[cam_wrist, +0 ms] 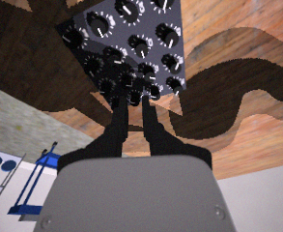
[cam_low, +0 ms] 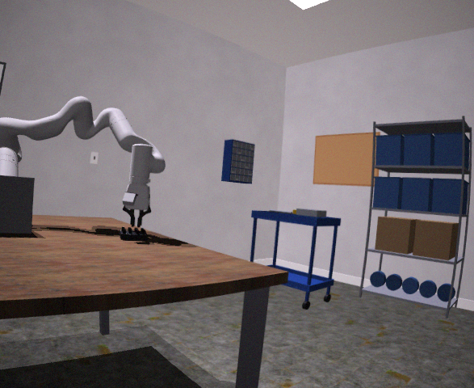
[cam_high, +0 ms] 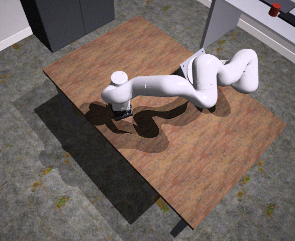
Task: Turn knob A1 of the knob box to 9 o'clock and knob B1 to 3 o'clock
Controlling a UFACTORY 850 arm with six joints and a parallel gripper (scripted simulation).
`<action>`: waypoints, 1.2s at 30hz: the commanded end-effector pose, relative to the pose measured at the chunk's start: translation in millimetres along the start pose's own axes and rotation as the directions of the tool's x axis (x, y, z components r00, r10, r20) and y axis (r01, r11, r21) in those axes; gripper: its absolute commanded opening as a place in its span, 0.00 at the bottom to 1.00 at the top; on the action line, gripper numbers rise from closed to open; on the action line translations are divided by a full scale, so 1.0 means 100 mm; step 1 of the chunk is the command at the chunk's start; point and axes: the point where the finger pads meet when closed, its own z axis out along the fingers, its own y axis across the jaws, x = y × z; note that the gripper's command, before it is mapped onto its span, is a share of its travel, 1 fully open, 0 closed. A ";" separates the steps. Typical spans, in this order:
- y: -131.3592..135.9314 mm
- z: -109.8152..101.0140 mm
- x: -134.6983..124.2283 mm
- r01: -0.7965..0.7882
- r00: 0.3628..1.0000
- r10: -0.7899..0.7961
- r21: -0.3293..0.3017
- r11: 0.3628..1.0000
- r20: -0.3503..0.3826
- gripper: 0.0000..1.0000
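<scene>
The knob box (cam_high: 123, 115) (cam_low: 133, 235) (cam_wrist: 152, 21) is a small dark panel with rows of black knobs, each with a white line. It stands on the wooden table (cam_high: 194, 155) near its left edge, in the arm's shadow. My gripper (cam_wrist: 134, 104) (cam_low: 136, 226) points straight down over the box. Its fingers stand a little apart on either side of one knob (cam_wrist: 134, 96) in the row farthest from the wrist camera. I cannot tell whether they touch it, and the printed names are unreadable. In the top view the wrist hides most of the box.
The arm's base (cam_high: 191, 70) is mounted at the table's far edge. A dark block (cam_low: 3, 204) stands on the table by the base. A dark cabinet (cam_high: 64, 20), a blue cart (cam_low: 295, 246) and a shelf rack (cam_low: 416, 208) stand off the table.
</scene>
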 end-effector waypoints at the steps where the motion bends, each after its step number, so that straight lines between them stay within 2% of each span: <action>1: -0.01 0.00 0.00 0.001 1.000 -0.001 0.002 1.000 0.000 0.19; 20: -0.01 0.10 0.00 0.001 1.000 -0.001 0.002 1.000 0.000 0.19; 36: -0.01 0.11 0.00 0.001 1.000 -0.001 0.002 1.000 0.000 0.19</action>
